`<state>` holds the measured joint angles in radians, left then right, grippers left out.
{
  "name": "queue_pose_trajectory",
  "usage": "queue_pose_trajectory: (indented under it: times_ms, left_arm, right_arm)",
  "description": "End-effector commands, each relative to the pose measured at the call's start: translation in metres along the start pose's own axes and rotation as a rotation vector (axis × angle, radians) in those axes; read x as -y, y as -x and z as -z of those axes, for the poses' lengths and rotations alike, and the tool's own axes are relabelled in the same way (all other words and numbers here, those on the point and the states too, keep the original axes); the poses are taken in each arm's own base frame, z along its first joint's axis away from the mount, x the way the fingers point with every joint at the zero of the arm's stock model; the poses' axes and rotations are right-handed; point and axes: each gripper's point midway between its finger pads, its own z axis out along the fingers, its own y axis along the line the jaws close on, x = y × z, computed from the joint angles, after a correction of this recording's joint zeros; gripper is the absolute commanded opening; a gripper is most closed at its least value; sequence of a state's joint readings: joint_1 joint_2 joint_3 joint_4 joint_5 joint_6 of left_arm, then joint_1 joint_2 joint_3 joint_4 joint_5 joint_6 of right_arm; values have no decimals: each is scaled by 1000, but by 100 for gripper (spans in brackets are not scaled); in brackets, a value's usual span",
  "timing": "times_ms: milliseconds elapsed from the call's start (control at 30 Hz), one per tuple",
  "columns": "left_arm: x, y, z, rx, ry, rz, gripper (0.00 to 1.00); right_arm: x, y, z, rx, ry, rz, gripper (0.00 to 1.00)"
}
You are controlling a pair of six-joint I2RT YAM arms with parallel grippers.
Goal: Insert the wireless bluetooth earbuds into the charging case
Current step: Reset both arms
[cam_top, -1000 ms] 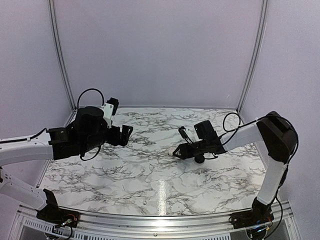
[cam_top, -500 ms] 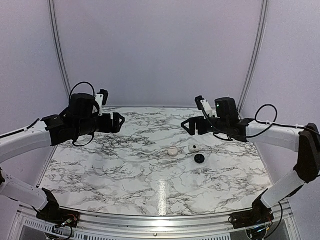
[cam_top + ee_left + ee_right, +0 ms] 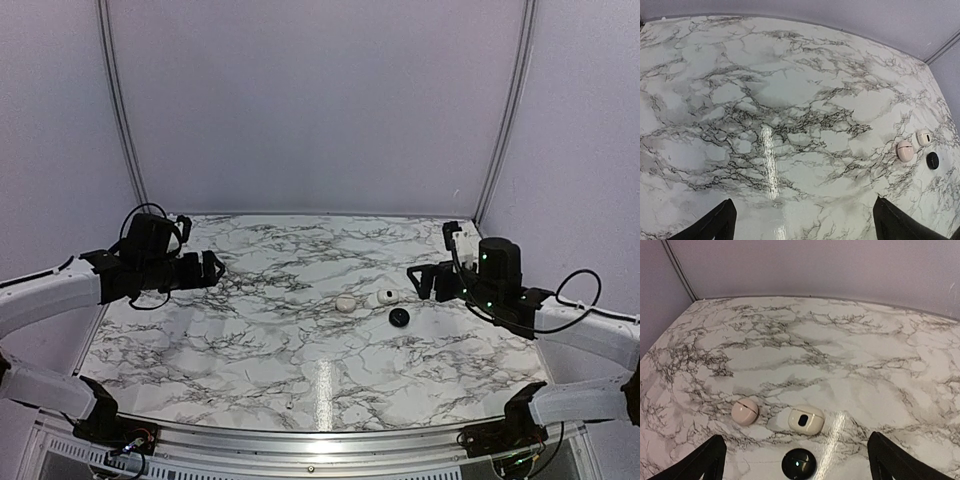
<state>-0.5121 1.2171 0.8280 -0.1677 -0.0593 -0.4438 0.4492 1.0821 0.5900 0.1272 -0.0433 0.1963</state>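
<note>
The case (image 3: 745, 411) lies shut on the table (image 3: 250, 340), right of the middle. The white piece (image 3: 806, 420) is just beside it, and the puck (image 3: 799, 463) is near both, on the side of the arm bases. The earbuds are not seen in any view, and where they are cannot be told.

The left gripper (image 3: 210, 268) is held over the left part of the table, well apart from the case. Its jaws are spread wide and nothing is between them. The right gripper (image 3: 420, 282) hovers near the three things, also wide apart and empty.

The step in hand is judged to be the withdrawal of both arms, away from the case. The right gripper is the nearer one.

The case seems to lie flat. It is almost round, so a long axis can hardly be named. A short dark line is seen across its top in both wrist views. Whether this line marks the opening side cannot be told.
</note>
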Motion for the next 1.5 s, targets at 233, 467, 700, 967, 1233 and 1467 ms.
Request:
queue_pose_trajectory:
  times_ms: [233, 467, 700, 967, 1233, 1467]
  left_arm:
    - [-13, -45, -2, -4, -58, 68, 99]
    - [-15, -48, 0, -4, -58, 59, 99]
    - [-19, -58, -6, -53, -29, 53, 99]
    - [-19, -58, -6, -53, -29, 53, 99]
    - [-19, -58, -6, -53, -29, 53, 99]
    - [-19, -58, -6, -53, -29, 53, 99]
  right_arm:
    - [20, -26, 20, 66, -67, -58, 99]
    - [16, -22, 26, 115, -38, -48, 98]
    - [16, -40, 20, 31, -43, -40, 99]
    - [16, -40, 20, 31, -43, -40, 99]
    - [16, -40, 20, 31, -43, -40, 99]
    - [16, -40, 20, 31, -43, -40, 99]
